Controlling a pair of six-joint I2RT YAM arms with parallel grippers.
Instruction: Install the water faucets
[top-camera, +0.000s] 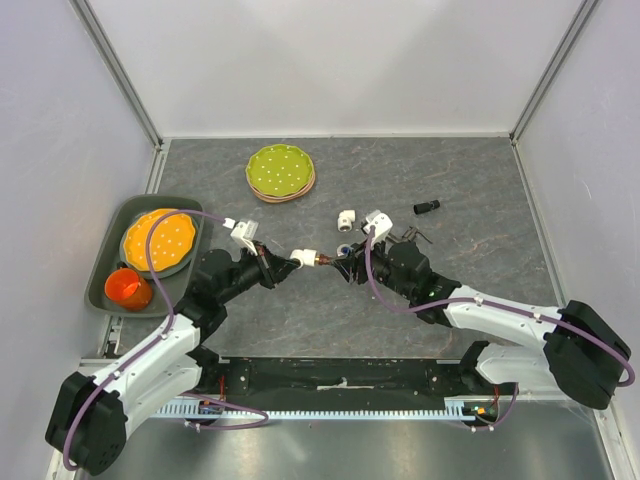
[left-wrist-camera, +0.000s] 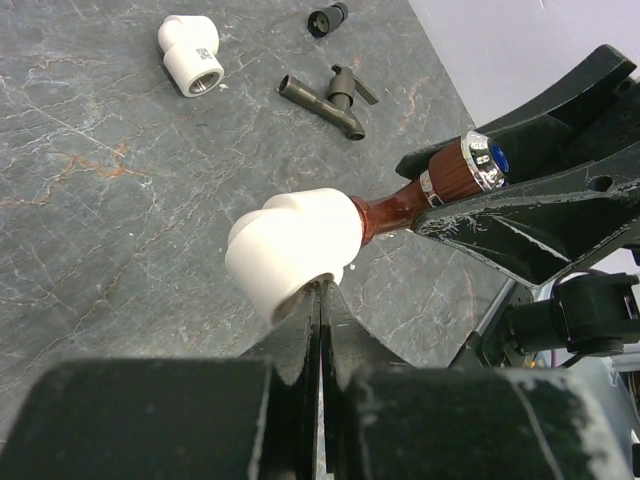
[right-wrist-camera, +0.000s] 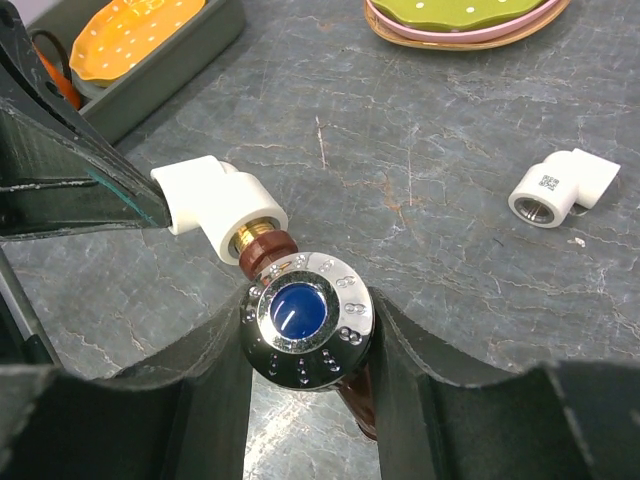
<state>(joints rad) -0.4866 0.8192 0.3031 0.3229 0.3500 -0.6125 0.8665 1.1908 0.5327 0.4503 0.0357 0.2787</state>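
Right gripper (right-wrist-camera: 310, 335) grasps the red-brown faucet (right-wrist-camera: 306, 316), its thread in an elbow (left-wrist-camera: 290, 250) touching the clenched left gripper's (left-wrist-camera: 320, 300) tips, over the desk (top-camera: 450, 170) where the grey faucet (left-wrist-camera: 325, 100) lies; leftward, a tray (top-camera: 100, 290) holds an orange plate (top-camera: 158, 241) and cup (top-camera: 127, 288); beyond, a green plate (top-camera: 280, 170), white walls (top-camera: 330, 60).

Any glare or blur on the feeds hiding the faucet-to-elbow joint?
Left wrist: left fingers blurred up close, elbow and brown faucet sharp. Right wrist: small glint on the chrome cap, brass thread readable. Top: even light, soft shadows, joint very small.
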